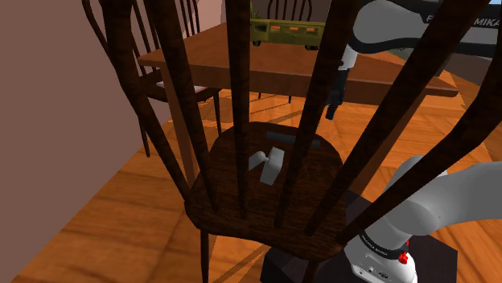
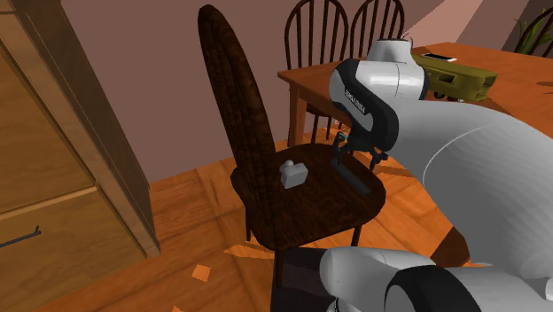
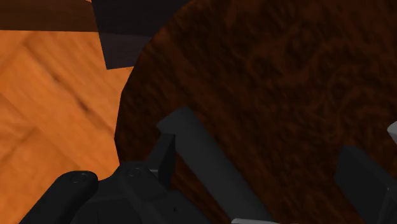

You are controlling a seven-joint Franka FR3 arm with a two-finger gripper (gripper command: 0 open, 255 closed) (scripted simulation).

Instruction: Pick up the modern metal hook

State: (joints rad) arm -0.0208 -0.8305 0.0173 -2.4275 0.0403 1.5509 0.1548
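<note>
Orange wooden flooring [image 2: 199, 191] runs under everything in the second exterior view, with a tall wooden cabinet [image 2: 53, 159] at that view's left edge. Next to the right stands a dark wooden chair [image 2: 235, 97], its high back turned toward the cabinet and its seat [image 2: 310, 213] facing the arm. The hook, a small pale grey-white block [image 2: 293, 174], sits on the seat near the back. Further right on the same seat, near the edge, is a dark grey bar lying flat.

The black gripper [image 2: 359, 160] hangs low over the bar. In the wrist view its fingers [image 3: 164, 159] stand well apart with the bar [image 3: 203, 159] lying between them, much closer to one finger than the other. Whether that finger touches it cannot be told, and nothing is clamped.

To the right, behind the arm, a brown table [image 2: 306, 81] carries an olive-green boxy object [image 2: 456, 81], and more dark chairs [image 2: 319, 31] stand behind it.
</note>
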